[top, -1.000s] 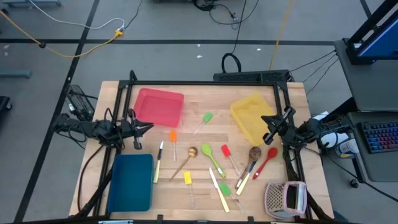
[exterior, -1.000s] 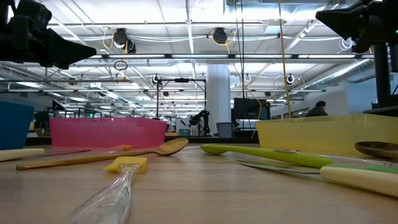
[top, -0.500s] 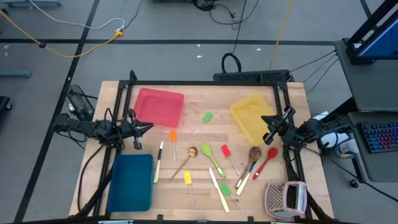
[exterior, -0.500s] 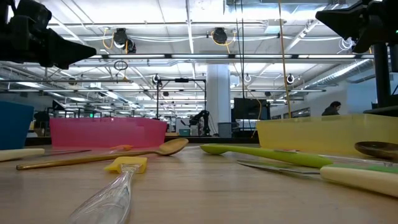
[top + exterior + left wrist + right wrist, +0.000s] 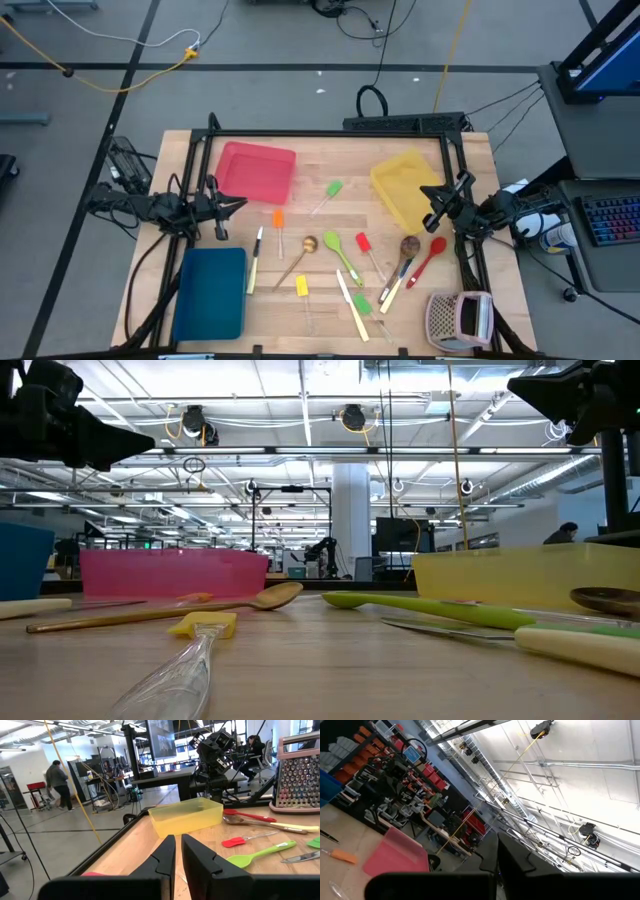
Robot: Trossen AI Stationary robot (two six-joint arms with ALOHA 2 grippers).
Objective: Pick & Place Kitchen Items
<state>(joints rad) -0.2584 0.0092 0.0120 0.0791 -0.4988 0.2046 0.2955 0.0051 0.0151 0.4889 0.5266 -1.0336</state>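
Observation:
Several slim utensils lie flat on the wooden table's middle: a green spatula [image 5: 332, 190], an orange spatula [image 5: 278, 221], a cream-handled knife [image 5: 255, 258], a brown spoon [image 5: 300, 255], a green spoon [image 5: 341, 254], a red spatula [image 5: 366, 247], a red spoon [image 5: 430, 258] and a yellow spatula [image 5: 302, 289]. My left gripper [image 5: 230, 205] hovers shut and empty at the table's left edge; it also shows in its wrist view [image 5: 178, 854]. My right gripper [image 5: 433, 203] hovers shut and empty at the right, over the yellow tray's near end.
A red tray [image 5: 257, 170] stands far left, a yellow tray [image 5: 400, 185] far right, a blue tray [image 5: 210, 292] near left. A pinkish-grey perforated box [image 5: 460, 318] sits at the near right corner. A dark frame [image 5: 330, 133] runs along the table's far edge.

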